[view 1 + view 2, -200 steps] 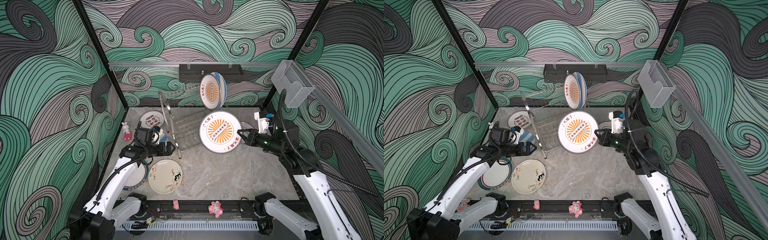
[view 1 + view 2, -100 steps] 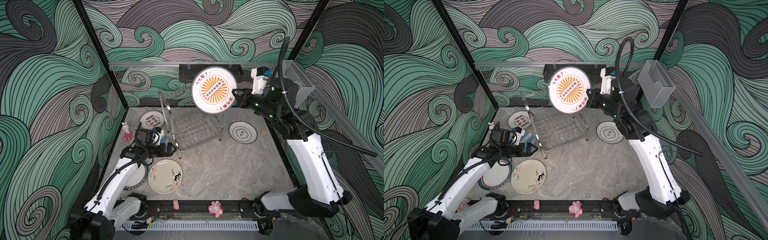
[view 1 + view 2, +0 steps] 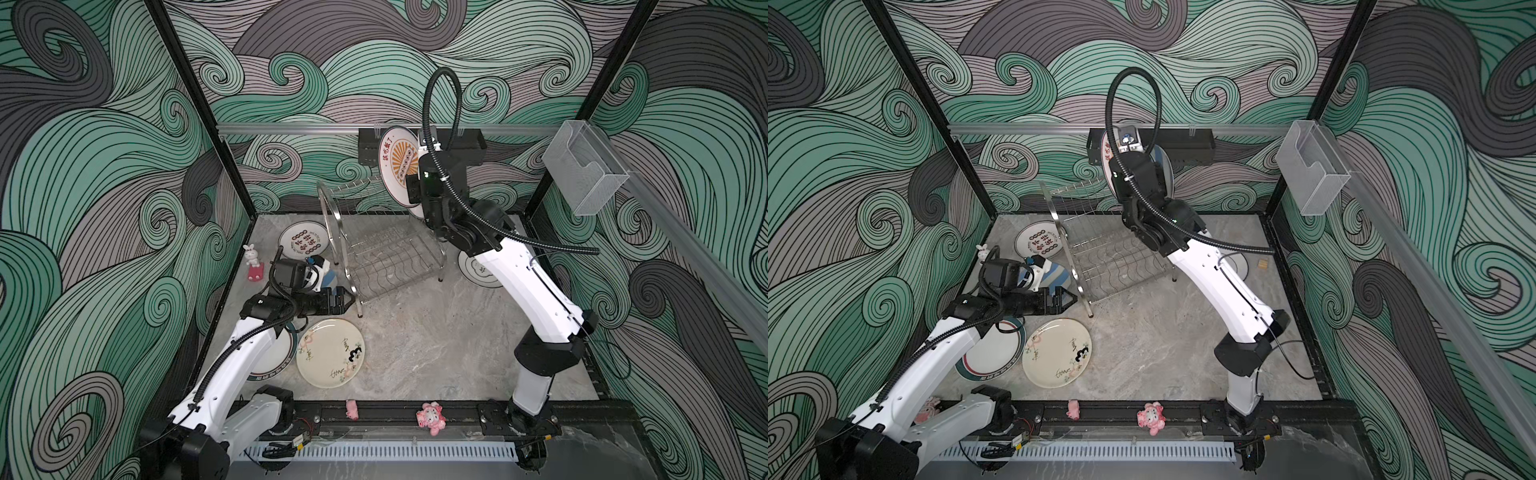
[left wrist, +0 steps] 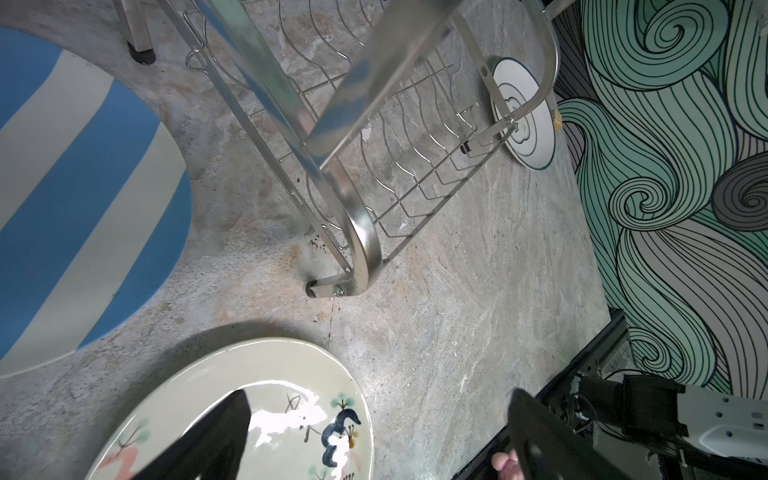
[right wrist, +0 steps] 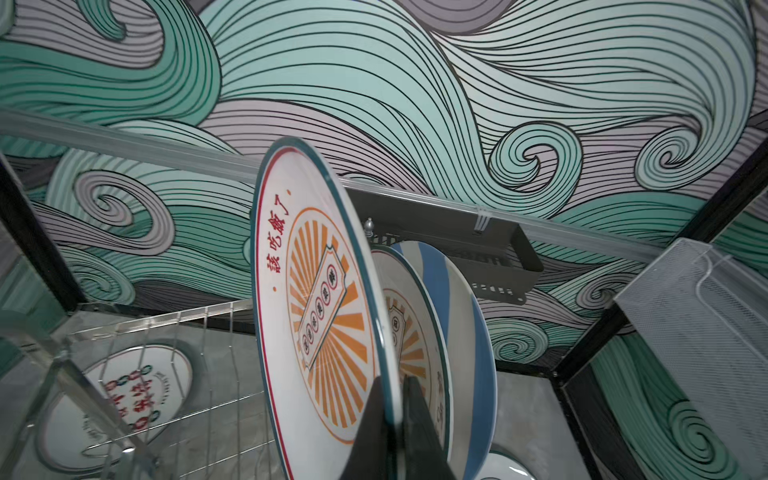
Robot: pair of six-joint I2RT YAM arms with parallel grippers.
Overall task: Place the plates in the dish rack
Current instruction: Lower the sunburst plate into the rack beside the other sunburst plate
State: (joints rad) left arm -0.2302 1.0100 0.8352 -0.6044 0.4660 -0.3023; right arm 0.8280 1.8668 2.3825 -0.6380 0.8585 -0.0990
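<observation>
— Presently, what is the pose of the right arm?
— It reaches up and across the dish rack (image 3: 386, 253) to its far end. The right hand (image 5: 392, 399) is pressed together on the rim of an orange sunburst plate (image 5: 320, 332), held on edge and upright over the upper tier. Just beside it stand a second sunburst plate (image 5: 415, 332) and a blue-white striped plate (image 5: 461, 316). Whether the held plate's rim sits in a slot cannot be told.
— And the left arm?
— It lies low over the surface (image 3: 415, 332). The left hand (image 3: 347, 300) is spread, holds nothing, and points at the rack's near foot, with the cream plate (image 3: 330, 353) near.
— Any legible writing?
— Red characters along the held plate's rim read "該吃飯了". The ticket panel's characters are too small to read.
— Surroundings?
— Flat on the surface: a white plate with red-black characters (image 3: 301, 243), a second striped plate (image 4: 83, 187), a teal-rimmed plate (image 3: 274, 365) partly under the left arm, and a cloud-outline plate (image 4: 525, 120) right of the rack, partly hidden by the right arm in both top views. A black perforated shelf (image 5: 498, 266) hangs on the wall behind the racked plates.
</observation>
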